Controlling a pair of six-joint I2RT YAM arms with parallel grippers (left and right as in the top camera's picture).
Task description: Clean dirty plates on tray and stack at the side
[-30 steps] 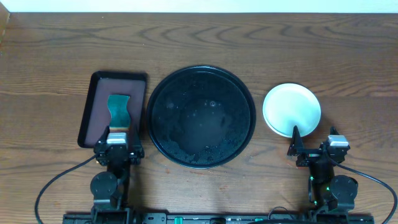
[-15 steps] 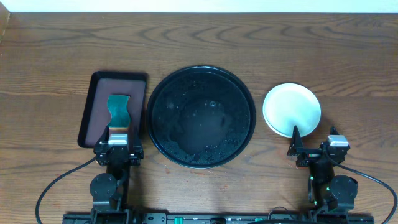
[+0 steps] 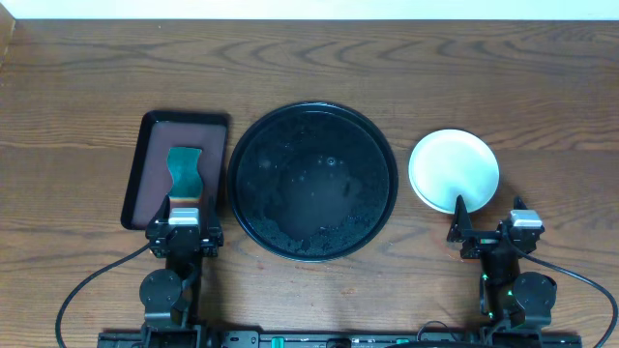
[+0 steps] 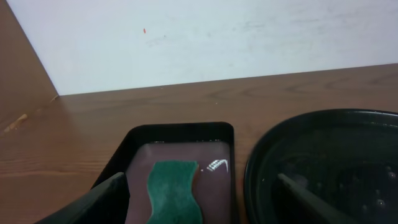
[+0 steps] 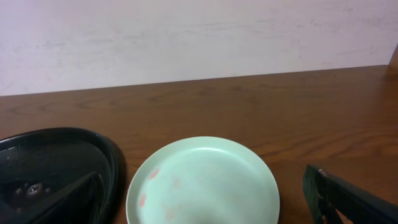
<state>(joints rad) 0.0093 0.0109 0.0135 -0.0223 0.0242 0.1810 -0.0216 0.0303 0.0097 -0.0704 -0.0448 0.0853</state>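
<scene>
The large round black tray (image 3: pixel 312 181) sits mid-table with no plates on it, only wet specks; its rim shows in the left wrist view (image 4: pixel 323 162) and the right wrist view (image 5: pixel 56 162). A pale mint plate (image 3: pixel 454 170) lies on the wood right of the tray, faint red smears on it in the right wrist view (image 5: pixel 202 183). I cannot tell whether other plates lie under it. My left gripper (image 3: pixel 184 232) is open and empty at the near end of the brown tray. My right gripper (image 3: pixel 493 235) is open and empty just in front of the plate.
A small dark brown rectangular tray (image 3: pixel 177 166) stands left of the black tray, holding a green sponge (image 3: pixel 185 174), also seen in the left wrist view (image 4: pixel 174 190). A white wall runs along the table's far edge.
</scene>
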